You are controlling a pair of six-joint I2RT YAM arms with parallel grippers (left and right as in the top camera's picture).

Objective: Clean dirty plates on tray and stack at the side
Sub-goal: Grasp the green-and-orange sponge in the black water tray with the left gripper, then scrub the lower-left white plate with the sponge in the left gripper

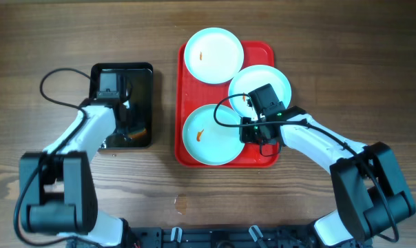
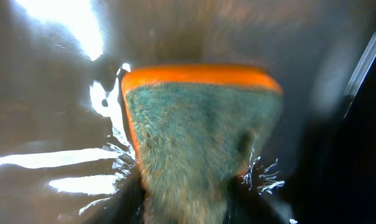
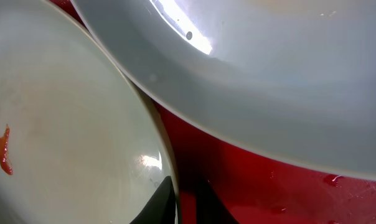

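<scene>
Three pale blue plates lie on the red tray [image 1: 267, 49]: one at the back [image 1: 213, 55], one at the right [image 1: 268, 79], one at the front [image 1: 206, 138]. Each shows a small orange smear. My right gripper [image 1: 251, 131] is down at the front plate's right rim. In the right wrist view its fingers [image 3: 187, 202] straddle that rim, one on the front plate [image 3: 70, 124] and one over the tray [image 3: 256, 186]. The right plate [image 3: 269, 74] overlaps above. My left gripper [image 1: 115, 86] is shut on an orange and green sponge [image 2: 200, 124].
A black tray [image 1: 142, 103] with water stands left of the red tray; its wet floor [image 2: 51, 93] reflects light around the sponge. Wooden tabletop surrounds both trays. Cables loop from both arms.
</scene>
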